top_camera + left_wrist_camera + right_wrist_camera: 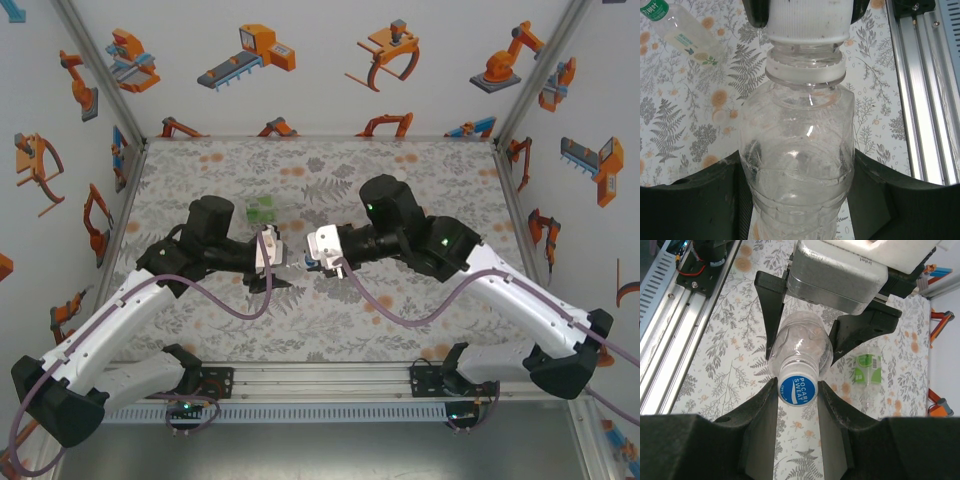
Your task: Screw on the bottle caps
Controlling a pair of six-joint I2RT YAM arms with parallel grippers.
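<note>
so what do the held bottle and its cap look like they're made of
bottle: thin clear plastic, glossy. The fern-print table cover shows through it, and it has bright glints and moulded ribs.
cap: probably a harder, opaque plastic. It has a smooth blue printed top and a white, finely ridged side, with a duller sheen than the bottle.

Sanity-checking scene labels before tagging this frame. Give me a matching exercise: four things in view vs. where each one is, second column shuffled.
Things:
1. clear bottle
2. blue cap
3. green-labelled bottle
4. aluminium rail

Places:
A. lying on the table, free of both grippers
B. along the table's near edge
C. clamped in the left gripper
D. on the clear bottle's neck, pinched by the right gripper

Pairs: 1-C; 2-D; 3-A; 4-B
</note>
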